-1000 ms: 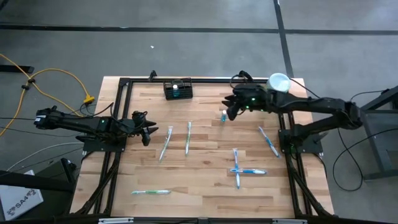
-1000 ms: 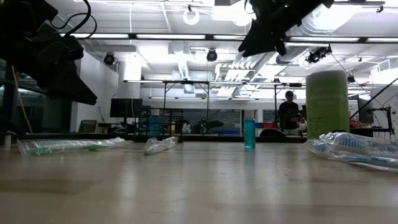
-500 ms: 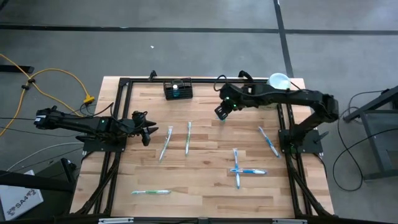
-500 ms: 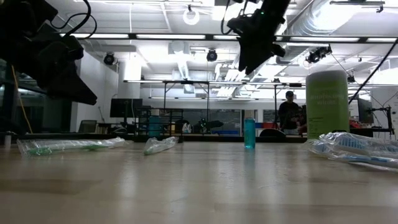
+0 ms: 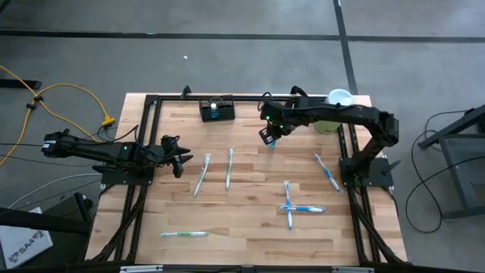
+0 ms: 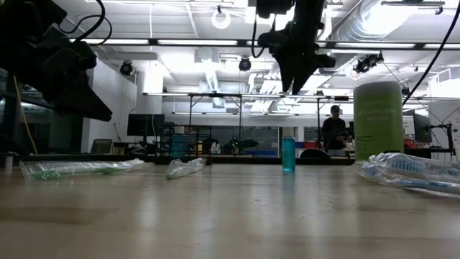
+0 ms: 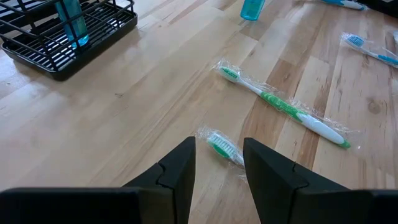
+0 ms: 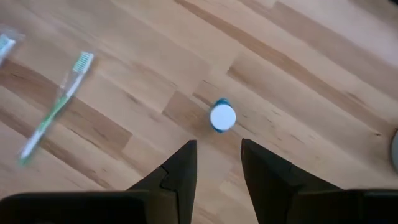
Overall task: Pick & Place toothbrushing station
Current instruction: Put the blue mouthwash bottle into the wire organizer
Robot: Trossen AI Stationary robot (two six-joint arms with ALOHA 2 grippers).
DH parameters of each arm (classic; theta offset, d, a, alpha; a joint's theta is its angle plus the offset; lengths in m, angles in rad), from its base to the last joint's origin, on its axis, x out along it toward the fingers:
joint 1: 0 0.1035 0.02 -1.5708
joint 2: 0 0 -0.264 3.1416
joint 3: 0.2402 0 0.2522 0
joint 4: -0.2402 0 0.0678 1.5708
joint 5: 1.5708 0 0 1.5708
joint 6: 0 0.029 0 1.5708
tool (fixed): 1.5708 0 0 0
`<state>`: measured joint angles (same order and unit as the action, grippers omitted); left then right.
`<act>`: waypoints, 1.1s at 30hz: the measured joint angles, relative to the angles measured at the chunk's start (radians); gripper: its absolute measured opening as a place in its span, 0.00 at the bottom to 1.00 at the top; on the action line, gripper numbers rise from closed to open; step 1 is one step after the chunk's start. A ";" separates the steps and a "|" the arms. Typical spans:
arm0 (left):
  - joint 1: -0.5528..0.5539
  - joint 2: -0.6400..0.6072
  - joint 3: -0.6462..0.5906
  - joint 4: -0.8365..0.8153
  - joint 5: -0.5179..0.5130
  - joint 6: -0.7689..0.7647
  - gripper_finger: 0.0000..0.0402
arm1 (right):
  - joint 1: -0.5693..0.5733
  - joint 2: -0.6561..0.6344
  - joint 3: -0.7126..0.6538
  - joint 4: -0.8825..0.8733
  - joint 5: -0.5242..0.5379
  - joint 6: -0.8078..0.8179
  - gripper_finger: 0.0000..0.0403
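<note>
Your right hand (image 5: 267,136) hangs above the tabletop (image 5: 250,220), fingers parted with a narrow gap, holding nothing. Straight below it stands a small blue bottle (image 8: 222,117) with a round white cap, upright, not touched. The toothbrushing station (image 5: 217,110), a black wire-grid caddy, sits well off to that hand's side at the far edge of the tabletop, with one blue tube standing in it. Your left hand (image 5: 177,161) waits at the left frame rail, fingers apart, empty; the station is ahead of it and off to one side. Plastic-wrapped green toothbrushes (image 7: 283,106) lie flat just ahead of its fingers. The tabletop is pale wood planks. A pale green cylinder (image 6: 378,121) stands beyond the right hand.
</note>
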<state>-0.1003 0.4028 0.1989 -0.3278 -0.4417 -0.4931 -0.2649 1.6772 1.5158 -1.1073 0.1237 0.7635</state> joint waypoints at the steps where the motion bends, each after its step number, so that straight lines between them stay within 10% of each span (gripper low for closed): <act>1: 0.000 0.000 0.000 0.000 0.000 0.000 0.33 | -0.006 0.000 0.000 0.011 -0.014 0.000 0.29; 18: 0.000 0.000 0.000 0.000 0.000 0.000 0.33 | -0.126 0.118 0.022 0.042 -0.252 -0.040 0.29; 33: 0.000 0.000 0.000 0.000 0.000 0.000 0.33 | -0.132 0.127 0.090 -0.101 -0.104 -0.033 0.29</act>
<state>-0.1004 0.4026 0.1989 -0.3276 -0.4416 -0.4931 -0.3973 1.8046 1.6058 -1.2088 0.0198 0.7307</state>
